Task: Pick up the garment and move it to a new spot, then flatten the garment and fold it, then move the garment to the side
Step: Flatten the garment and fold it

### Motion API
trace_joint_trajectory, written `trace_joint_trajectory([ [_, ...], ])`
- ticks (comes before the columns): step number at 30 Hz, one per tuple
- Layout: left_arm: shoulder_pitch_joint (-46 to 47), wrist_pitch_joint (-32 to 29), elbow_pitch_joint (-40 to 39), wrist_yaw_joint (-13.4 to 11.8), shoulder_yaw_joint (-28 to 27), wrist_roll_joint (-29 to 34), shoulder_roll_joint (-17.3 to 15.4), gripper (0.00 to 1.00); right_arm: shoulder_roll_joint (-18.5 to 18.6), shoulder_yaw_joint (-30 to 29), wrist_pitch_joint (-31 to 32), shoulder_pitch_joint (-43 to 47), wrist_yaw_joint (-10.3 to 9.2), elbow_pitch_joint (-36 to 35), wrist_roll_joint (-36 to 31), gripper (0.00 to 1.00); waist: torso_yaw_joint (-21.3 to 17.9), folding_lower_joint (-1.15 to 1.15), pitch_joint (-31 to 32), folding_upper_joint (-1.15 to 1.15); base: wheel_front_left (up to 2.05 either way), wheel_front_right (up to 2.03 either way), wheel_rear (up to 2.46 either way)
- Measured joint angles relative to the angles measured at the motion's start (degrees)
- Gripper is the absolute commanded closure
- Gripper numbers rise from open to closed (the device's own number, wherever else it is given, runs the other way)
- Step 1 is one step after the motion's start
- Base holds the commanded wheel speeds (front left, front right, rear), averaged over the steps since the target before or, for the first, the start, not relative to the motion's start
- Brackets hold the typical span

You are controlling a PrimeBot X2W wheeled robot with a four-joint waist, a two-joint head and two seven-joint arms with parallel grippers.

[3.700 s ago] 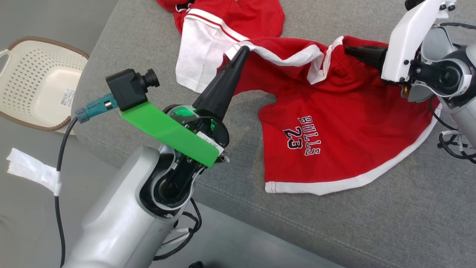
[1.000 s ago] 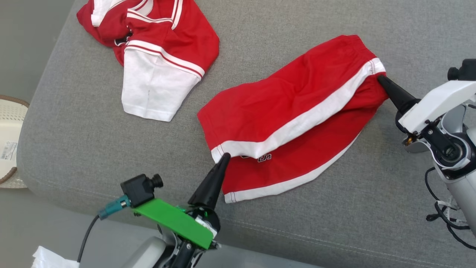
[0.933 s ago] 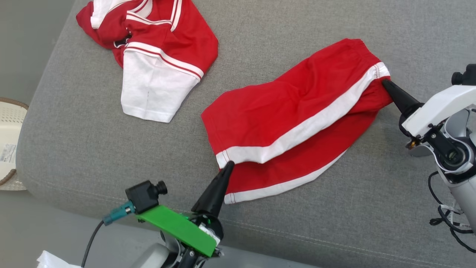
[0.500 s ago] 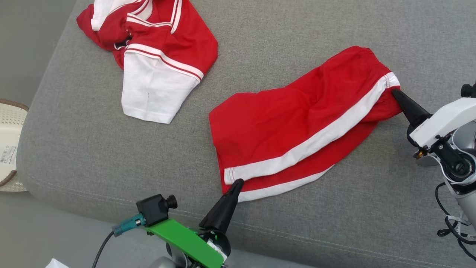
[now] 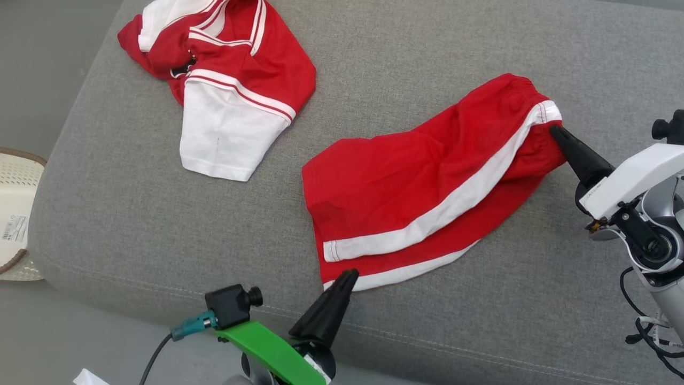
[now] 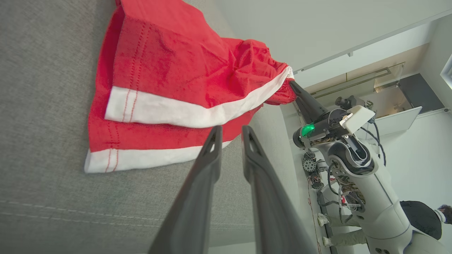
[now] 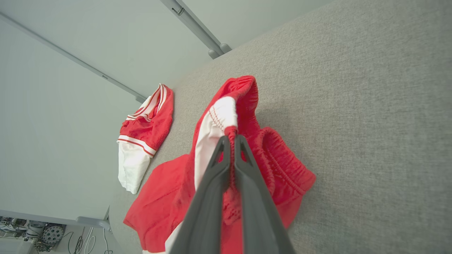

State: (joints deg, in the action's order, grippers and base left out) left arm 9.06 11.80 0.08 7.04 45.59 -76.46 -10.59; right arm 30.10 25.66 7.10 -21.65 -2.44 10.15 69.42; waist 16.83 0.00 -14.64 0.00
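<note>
- Bearing everything, the grey sofa (image 5: pixel 160 224) runs under the shorts and well past them on every side.
- The red shorts (image 5: pixel 406 198) lie on it only at the hem end, the waistband end held up by the right gripper, doubled over once. One leg rests on the other, and the upper white hem sits back from the lower one, so both stripes show. The waistband end points toward the robot's right and the hem end toward its left.
- From that lay I judge the move to a new spot and the flattening done, and a first fold laid. What is left looks like squaring the layers or folding again, then shifting the shorts to the side.
- The jersey (image 5: pixel 235 80) lies crumpled well apart from the shorts, beyond their hem end and farther from the robot.
- The right gripper (image 5: pixel 556 130) is at the shorts' waistband end, fingers pressed together on the elastic, which bunches around them.
- The left gripper (image 5: pixel 350 275) is at the shorts' hem corner nearest the robot. Its fingers stand a little apart with nothing between them. The tips are at the lower hem, but I cannot tell if they touch the cloth.
</note>
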Motion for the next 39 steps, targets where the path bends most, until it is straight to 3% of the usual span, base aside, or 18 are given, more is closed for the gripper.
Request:
trace_joint_trajectory([
  [3, -0.1, -1.5, 1.3, 0.0, 1.6, -0.7, 0.4, 0.62, 0.0, 0.5, 0.4, 0.0, 0.00, -0.5, 0.0, 1.00, -0.1, 0.00, 0.0, 0.00, 0.00, 0.00, 0.00],
  [12, -0.1, -1.6, 4.8, 0.0, 0.4, -1.1, 0.7, 0.53, 0.8, 2.3, 1.2, 0.0, 0.43, -2.7, -1.5, 1.00, -1.6, 0.00, 0.4, 0.00, 0.00, 0.00, 0.00],
  [13, -0.1, -1.6, 5.3, 0.0, 0.3, -1.3, 0.7, 0.46, 1.0, 2.5, 1.6, 0.1, 0.44, -3.0, -1.8, 1.00, -1.8, 0.00, 0.6, 0.00, 0.00, 0.00, 0.00],
  [15, -0.1, -1.6, 6.4, -0.1, -0.1, -1.5, 0.7, 0.18, 1.2, 2.6, 1.7, 0.4, 0.44, -3.5, -1.9, 1.00, -2.3, 0.00, 0.9, 0.00, 0.00, 0.00, 0.00],
  [17, -0.3, -1.4, 7.2, -0.3, -0.8, -2.0, 0.8, 0.01, 1.4, 2.5, 1.9, 0.9, 0.40, -4.2, -1.9, 1.00, -3.0, 0.00, 1.1, 0.00, 0.00, 0.00, 0.00],
  [26, -0.3, -2.2, 12.6, -2.0, -1.8, -4.9, 2.7, 0.00, 2.1, 1.7, 2.1, 2.9, -0.69, -7.3, -1.4, 1.00, -5.6, 0.00, -0.3, 0.00, 0.00, 0.00, 0.00],
  [39, 4.3, -2.2, 17.8, -1.5, -3.1, -5.0, 4.7, 0.00, 2.2, 1.5, 0.9, 5.8, -1.26, -7.6, -2.0, 1.00, -7.2, 0.00, -2.6, 0.00, 0.00, 0.00, 0.00],
])
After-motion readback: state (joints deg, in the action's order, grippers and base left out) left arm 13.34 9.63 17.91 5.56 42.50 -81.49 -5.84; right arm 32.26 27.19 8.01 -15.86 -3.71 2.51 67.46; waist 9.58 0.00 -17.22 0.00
